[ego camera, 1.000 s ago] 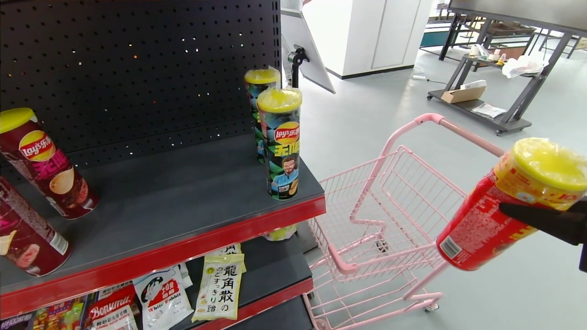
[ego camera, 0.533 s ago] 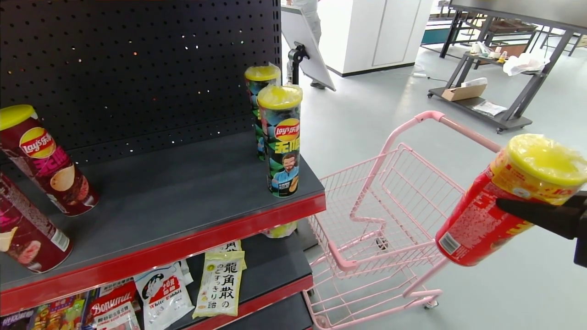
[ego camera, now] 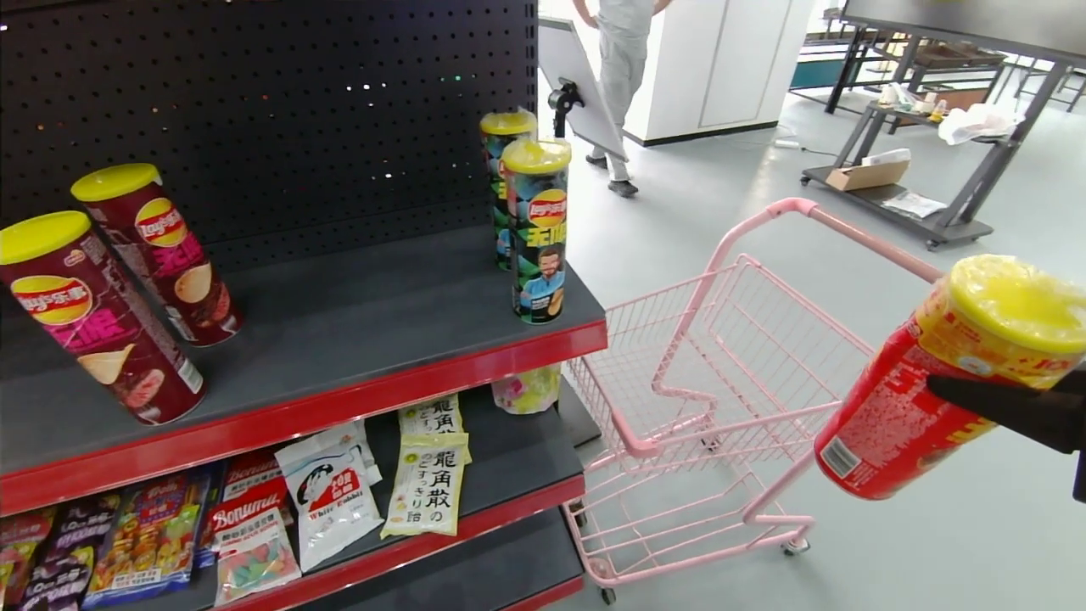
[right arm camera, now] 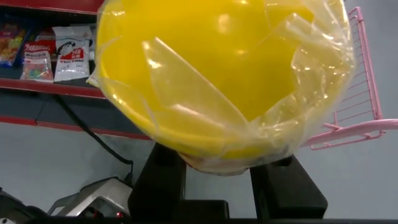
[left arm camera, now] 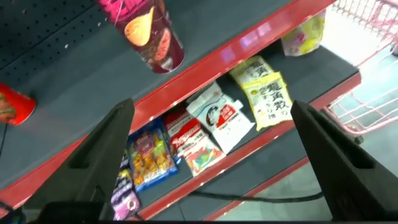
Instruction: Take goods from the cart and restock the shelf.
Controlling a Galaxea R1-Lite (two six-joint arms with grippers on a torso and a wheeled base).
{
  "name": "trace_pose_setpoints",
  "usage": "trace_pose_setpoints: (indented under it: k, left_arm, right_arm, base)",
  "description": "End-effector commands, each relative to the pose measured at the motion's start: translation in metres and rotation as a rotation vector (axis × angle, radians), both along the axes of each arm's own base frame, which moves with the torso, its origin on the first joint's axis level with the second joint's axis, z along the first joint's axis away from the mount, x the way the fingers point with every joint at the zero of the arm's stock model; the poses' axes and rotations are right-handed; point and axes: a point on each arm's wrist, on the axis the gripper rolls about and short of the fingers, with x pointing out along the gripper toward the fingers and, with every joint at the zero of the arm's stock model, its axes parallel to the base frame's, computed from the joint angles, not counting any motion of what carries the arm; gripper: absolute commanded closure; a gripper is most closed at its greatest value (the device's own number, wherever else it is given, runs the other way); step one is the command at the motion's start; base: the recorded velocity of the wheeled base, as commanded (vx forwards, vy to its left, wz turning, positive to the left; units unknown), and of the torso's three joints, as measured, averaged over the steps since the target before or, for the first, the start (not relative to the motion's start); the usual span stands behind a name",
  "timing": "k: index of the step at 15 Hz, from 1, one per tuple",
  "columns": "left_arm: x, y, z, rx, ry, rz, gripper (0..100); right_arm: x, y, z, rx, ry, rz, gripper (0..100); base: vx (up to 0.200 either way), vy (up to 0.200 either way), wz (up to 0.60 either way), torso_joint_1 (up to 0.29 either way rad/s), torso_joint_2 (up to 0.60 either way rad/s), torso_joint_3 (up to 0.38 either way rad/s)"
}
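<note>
Head view: I am pinching the red can [ego camera: 891, 416] in my right gripper [ego camera: 959, 399] at the right edge of the frame, beside the cart [ego camera: 874, 242]. Its basket is looking empty, so I am judging this the last can left to place. The shelf [ego camera: 356, 297] is carrying two maroon cans [ego camera: 97, 318] at left and two green cans [ego camera: 539, 233] at centre. Left wrist view: my left gripper [left arm camera: 208, 115] is hanging spread and holding nothing above the snack bags [left arm camera: 217, 118]. Right wrist view: my fingers [right arm camera: 165, 186] are squeezing the can below its yellow lid [right arm camera: 217, 81].

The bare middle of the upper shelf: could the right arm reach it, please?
Probably, if it comes in from the front: the shelf is bare between the maroon cans and the green cans, but those stand nearest the right gripper holding the red can.
</note>
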Motion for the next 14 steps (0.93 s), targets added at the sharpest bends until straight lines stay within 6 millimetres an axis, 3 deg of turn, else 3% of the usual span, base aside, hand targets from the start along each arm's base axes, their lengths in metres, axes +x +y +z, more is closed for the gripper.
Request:
trace_pose_setpoints:
  k: [1, 6, 12, 14]
  left_arm:
    - [-0.001, 0.0, 0.0, 0.0, -0.003, 0.0, 0]
    - [0.0, 0.0, 0.0, 0.0, -0.001, 0.002, 0]
    - [-0.001, 0.0, -0.003, -0.001, 0.005, 0.002, 0]
    - [0.0, 0.0, -0.003, -0.001, 0.009, 0.002, 0]
  right_arm:
    - [0.0, 0.0, -0.001, -0.001, 0.001, 0.003, 100]
    - [-0.001, 0.0, -0.003, -0.001, 0.006, 0.007, 100]
    - [-0.013, -0.001, -0.014, 0.018, 0.02, 0.103, 100]
    - [-0.012, 0.0, -0.012, 0.001, -0.023, 0.115, 100]
  base:
    - [0.0, 0.0, 0.6, 0.017, 0.01, 0.007]
    - [0.0, 0.0, 0.6, 0.008, 0.0, 0.002]
    - [0.0, 0.0, 0.0, 0.0, 0.0, 0.0]
    - [0.0, 0.2, 0.0, 0.0, 0.0, 0.002]
